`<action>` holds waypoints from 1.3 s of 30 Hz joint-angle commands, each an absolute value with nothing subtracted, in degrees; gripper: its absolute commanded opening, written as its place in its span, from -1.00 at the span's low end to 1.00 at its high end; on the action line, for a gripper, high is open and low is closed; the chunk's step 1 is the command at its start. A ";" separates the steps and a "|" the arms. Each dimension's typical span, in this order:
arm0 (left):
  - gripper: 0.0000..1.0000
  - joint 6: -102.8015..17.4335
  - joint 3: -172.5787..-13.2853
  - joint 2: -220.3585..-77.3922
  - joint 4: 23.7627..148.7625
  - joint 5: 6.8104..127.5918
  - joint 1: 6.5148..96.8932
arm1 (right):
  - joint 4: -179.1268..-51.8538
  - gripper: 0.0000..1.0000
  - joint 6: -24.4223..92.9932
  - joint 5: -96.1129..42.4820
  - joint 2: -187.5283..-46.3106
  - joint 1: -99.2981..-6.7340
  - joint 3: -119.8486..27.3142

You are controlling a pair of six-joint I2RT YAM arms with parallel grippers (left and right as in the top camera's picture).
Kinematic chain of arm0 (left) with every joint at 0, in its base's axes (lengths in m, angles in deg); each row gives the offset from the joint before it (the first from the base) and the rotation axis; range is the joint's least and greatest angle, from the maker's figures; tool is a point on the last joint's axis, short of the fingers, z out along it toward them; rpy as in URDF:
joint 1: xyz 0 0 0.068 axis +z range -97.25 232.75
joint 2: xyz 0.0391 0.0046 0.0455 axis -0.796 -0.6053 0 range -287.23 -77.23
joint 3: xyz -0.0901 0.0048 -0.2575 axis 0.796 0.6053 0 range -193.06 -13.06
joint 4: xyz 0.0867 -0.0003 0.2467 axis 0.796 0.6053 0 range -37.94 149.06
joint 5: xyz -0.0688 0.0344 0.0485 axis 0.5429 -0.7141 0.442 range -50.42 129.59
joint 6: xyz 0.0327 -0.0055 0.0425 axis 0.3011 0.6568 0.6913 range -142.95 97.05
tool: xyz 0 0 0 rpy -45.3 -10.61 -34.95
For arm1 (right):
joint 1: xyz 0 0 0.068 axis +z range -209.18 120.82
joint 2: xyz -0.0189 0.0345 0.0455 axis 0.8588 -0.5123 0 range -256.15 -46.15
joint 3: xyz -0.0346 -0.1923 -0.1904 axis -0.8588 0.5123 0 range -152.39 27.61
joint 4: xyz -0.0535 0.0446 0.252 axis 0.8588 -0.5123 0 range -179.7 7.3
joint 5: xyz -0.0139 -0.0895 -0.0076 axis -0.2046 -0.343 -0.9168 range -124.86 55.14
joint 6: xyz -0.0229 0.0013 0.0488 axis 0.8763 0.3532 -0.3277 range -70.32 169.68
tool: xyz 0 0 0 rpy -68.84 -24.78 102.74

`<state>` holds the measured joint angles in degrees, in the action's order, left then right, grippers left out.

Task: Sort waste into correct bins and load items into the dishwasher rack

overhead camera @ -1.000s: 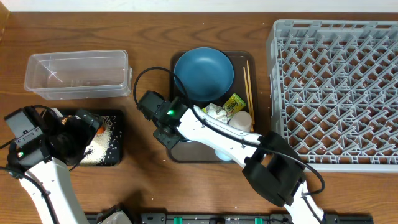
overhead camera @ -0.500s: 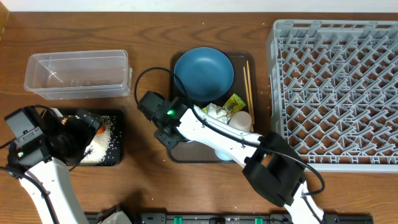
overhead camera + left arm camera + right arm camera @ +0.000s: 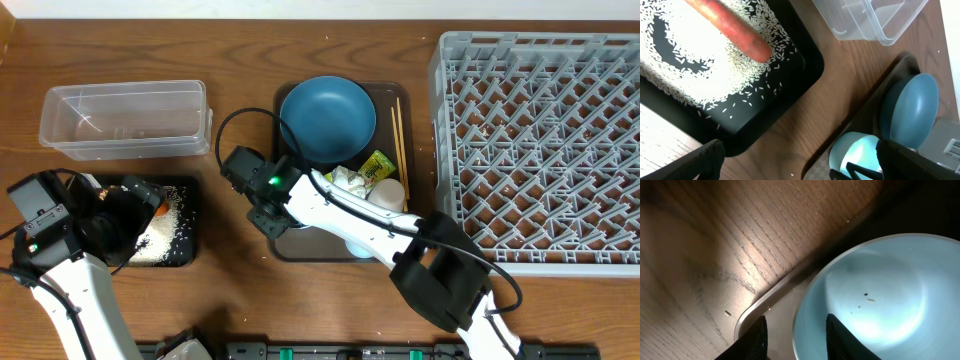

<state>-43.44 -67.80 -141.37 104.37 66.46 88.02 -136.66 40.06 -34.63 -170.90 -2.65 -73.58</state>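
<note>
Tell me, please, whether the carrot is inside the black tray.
Inside: the carrot lies on rice grains, within the rim of the black tray.

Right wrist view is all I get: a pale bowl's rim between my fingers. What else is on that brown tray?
Observer: A dark blue bowl sits at the brown tray's far end, beyond your bowl.
Operator: Any waste on it?
Observer: Yes: crumpled paper and a green-yellow wrapper lie beside a whitish cup, close to the dark blue bowl.
Operator: Anything binned yet?
Observer: A carrot lies on rice in the black tray, under the left wrist camera.
</note>
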 commanded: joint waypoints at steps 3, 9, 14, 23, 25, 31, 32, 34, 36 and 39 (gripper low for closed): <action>0.96 -42.08 -67.93 -141.54 104.48 66.98 88.37 | -136.27 -0.31 39.42 -35.02 -171.86 -2.47 -73.80; 0.96 -42.08 -67.93 -141.54 104.48 66.98 88.37 | -136.07 -0.34 39.42 -35.02 -172.93 -2.47 -73.80; 0.95 -42.08 -67.93 -141.54 104.48 66.98 88.37 | -136.07 -0.35 38.85 -35.00 -172.97 -2.47 -73.77; 0.96 -42.08 -67.93 -141.54 104.48 66.98 88.37 | -135.68 -0.39 38.81 -34.85 -174.46 -2.47 -73.73; 0.96 -42.10 -67.93 -141.54 104.48 66.98 88.37 | -135.65 -0.39 38.81 -34.85 -174.52 -2.47 -73.73; 0.96 -42.08 -67.93 -141.54 104.48 66.98 88.37 | -135.63 -0.50 38.81 -34.85 -174.52 -2.47 -73.73; 0.96 -42.08 -67.93 -141.54 104.48 67.00 88.37 | -135.63 -0.53 38.81 -34.85 -174.52 -2.47 -73.73; 0.96 -42.10 -67.93 -141.54 104.48 67.00 88.37 | -135.65 -0.63 38.81 -34.85 -174.52 -2.47 -73.73; 0.96 -42.08 -67.93 -141.54 104.48 66.98 88.37 | -135.65 -0.78 38.81 -34.87 -174.52 -2.47 -73.73; 0.96 -42.08 -67.93 -141.54 104.48 67.00 88.37 | -135.65 -0.81 38.81 -34.85 -174.52 -2.47 -73.73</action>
